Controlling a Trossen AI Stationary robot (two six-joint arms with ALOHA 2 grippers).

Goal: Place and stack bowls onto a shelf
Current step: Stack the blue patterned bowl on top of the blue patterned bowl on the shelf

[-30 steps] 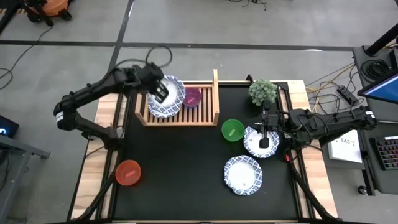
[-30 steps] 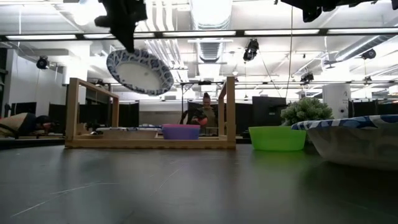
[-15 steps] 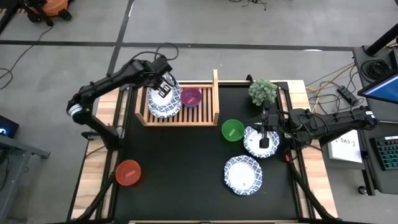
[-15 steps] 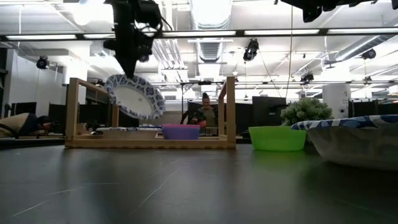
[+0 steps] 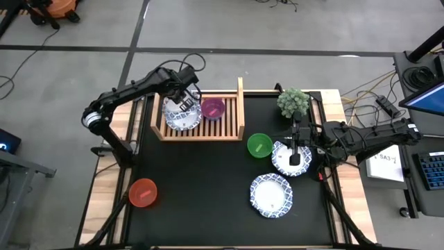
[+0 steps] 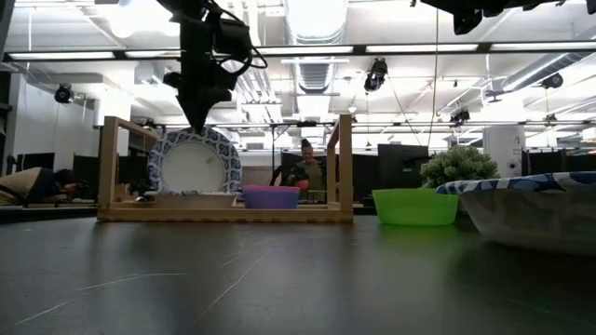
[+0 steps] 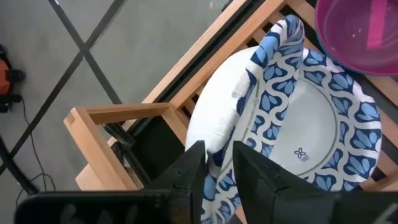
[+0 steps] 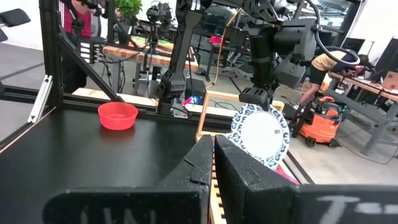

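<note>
My left gripper hangs over the left half of the wooden shelf. Its fingers stand open, one on each side of the upper rim of a white bowl with a blue patterned rim. That bowl stands steeply tilted, its lower part hidden behind the shelf's near rail. In the left wrist view a second such bowl lies flat on the slats beneath it. A pink bowl sits on the shelf beside them. My right gripper waits shut at the table's right. My left gripper comes from above, slanting down, with one finger on the white outer side of the tilted bowl's upper rim and the other on its inner side. A gap shows between them, and I cannot tell whether they touch the rim.
A green bowl, a white bowl below my right gripper and another white bowl lie right of centre. A red bowl is near the left front. A small plant stands at the far right.
My left gripper has come down toward the shelf with the white bowl. The bowl hung tilted well above the shelf. It has sunk between the rails and tipped up until it stands almost on edge.
</note>
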